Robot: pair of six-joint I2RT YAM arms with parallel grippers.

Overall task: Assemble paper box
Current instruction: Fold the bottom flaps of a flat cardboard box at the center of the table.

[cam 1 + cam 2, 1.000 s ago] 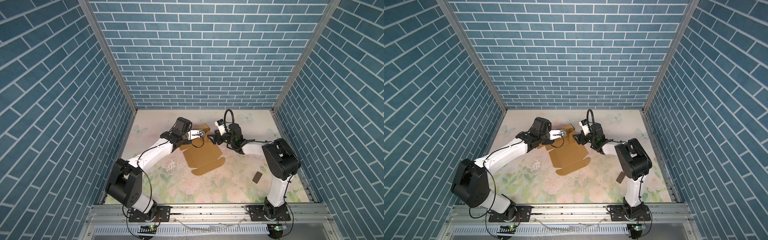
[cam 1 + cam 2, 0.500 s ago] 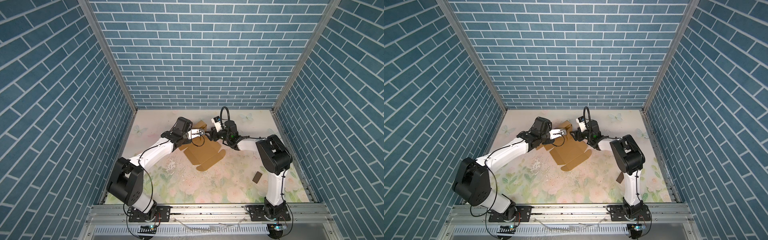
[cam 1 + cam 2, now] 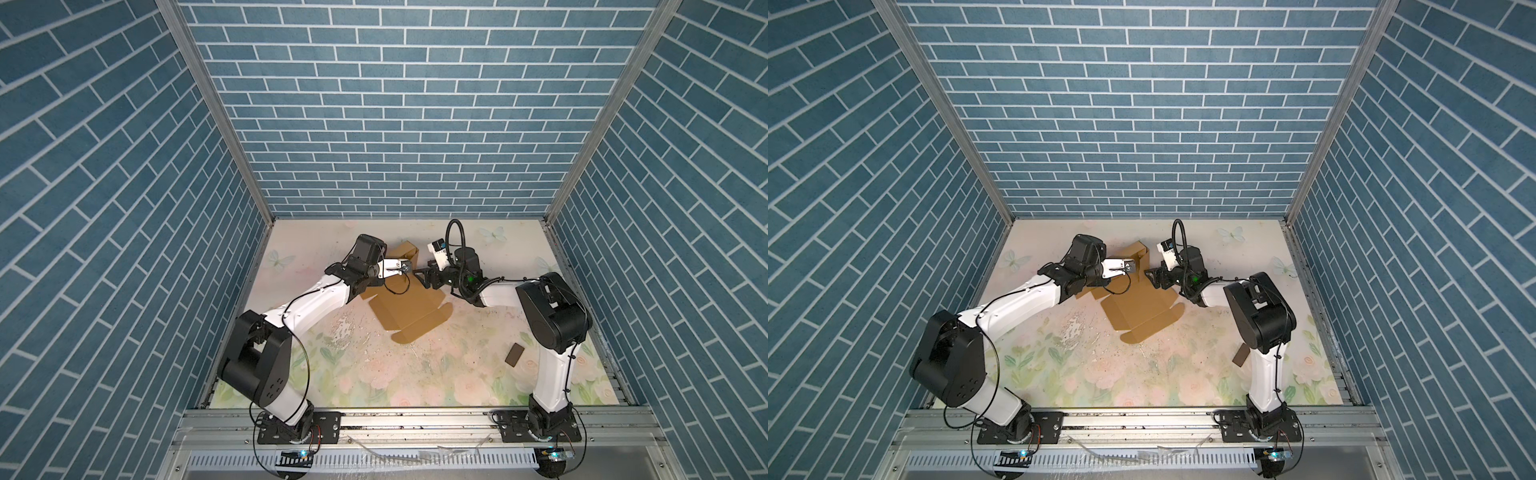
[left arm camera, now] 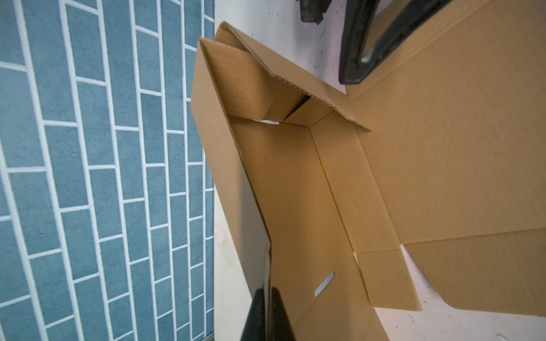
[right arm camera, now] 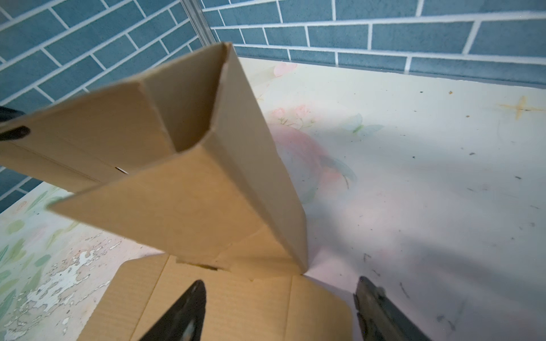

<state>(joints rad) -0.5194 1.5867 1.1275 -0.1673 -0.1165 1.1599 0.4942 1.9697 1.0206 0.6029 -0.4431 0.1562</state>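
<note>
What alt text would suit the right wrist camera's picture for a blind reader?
A half-folded plain tan-brown cardboard box, walls raised around one corner, lies on a floral table. The right end effector stands open before it; blue brick walls behind.

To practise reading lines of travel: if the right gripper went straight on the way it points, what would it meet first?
Probably the raised folded end of the paper box, standing just ahead of the open right gripper; depth is unclear.
</note>
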